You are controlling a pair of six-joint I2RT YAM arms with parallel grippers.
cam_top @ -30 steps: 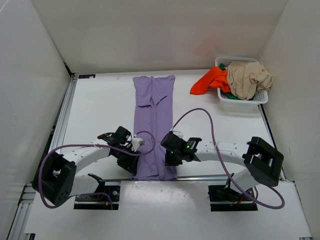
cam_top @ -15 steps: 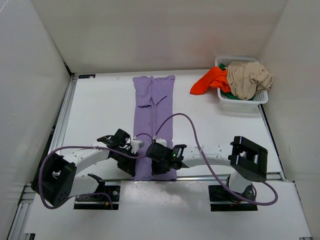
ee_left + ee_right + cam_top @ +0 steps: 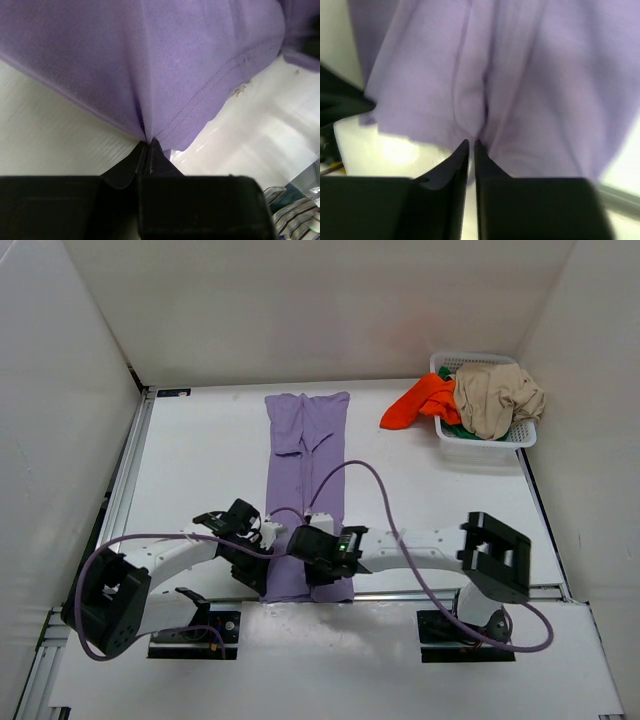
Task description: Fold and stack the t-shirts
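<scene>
A lavender t-shirt lies as a long narrow strip running away from the arms. My left gripper is at its near left corner, shut on the hem, and the cloth rises in a tent from the tips. My right gripper is over the near end just right of the left one. Only a thin slit shows between its fingertips, and a pucker of the lavender cloth is pinched at them. The orange-red t-shirt hangs out of the basket, the beige one lies on top, and a green one peeks out underneath.
The white mesh basket stands at the far right, by the right wall. White walls close in the table on the left, back and right. A metal rail runs along the near table edge, just on the near side of both grippers.
My right gripper has swung left along the shirt's near end, from its right edge towards the middle. My left gripper has closed on the near left hem.
</scene>
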